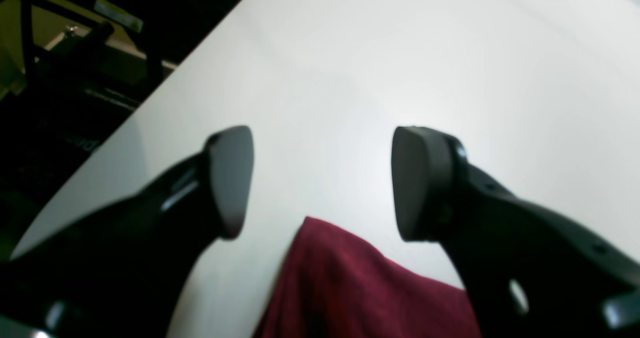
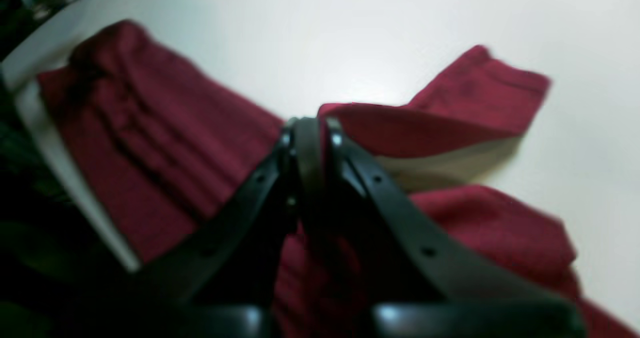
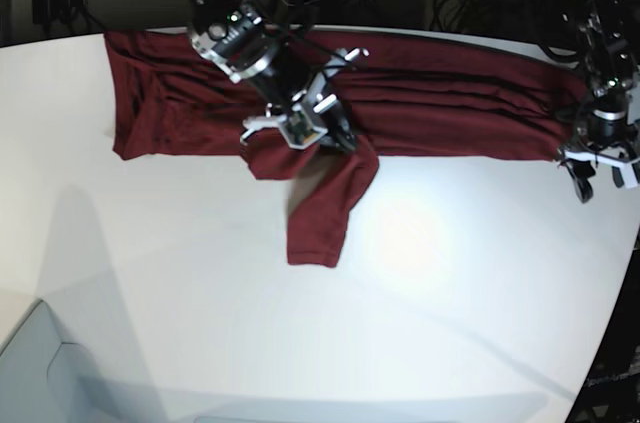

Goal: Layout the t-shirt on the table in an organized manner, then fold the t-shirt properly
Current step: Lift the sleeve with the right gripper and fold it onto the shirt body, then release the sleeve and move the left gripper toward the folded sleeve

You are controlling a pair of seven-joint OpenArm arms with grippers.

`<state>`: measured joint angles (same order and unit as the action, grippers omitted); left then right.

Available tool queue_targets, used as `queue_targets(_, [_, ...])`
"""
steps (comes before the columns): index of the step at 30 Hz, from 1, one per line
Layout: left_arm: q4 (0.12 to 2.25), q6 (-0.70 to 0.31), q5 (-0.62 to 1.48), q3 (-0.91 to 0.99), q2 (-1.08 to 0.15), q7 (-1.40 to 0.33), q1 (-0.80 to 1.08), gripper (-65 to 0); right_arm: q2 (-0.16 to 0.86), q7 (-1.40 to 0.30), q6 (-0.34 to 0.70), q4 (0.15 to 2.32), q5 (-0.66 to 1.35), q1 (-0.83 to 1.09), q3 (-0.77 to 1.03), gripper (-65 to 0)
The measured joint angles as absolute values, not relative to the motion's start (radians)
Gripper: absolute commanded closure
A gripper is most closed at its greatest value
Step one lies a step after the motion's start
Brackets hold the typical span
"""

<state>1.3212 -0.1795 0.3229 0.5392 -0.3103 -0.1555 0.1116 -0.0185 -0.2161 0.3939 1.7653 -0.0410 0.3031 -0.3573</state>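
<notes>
The black right gripper [image 2: 310, 127], frame centre, is pressed together on a fold of the soft maroon short-sleeved t-shirt [image 3: 420, 103]. The black left gripper [image 1: 322, 178] hangs spread over the smooth white table [image 3: 200, 283], holding nothing. The shirt lies bunched across the base view's top, one sleeve trailing toward centre.

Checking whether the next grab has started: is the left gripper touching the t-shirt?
Apart. In the left wrist view the left gripper stands open, and the t-shirt corner lies below the gap with white table showing between cloth and both pads.
</notes>
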Motion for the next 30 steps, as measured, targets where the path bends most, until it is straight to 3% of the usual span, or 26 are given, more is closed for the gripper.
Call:
queue_targets(18, [1.418,-0.179,0.323,0.539,-0.31,-0.155,0.089,-42.0,-0.016,-0.216,0.392,1.697,-0.041,0.327,-0.52,0.0])
queue_targets(30, [1.44,-0.17,0.483,0.507,-0.316,-0.157,0.09,-42.0,-0.016,-0.214,0.392,1.652,-0.039,0.319,-0.577,0.0])
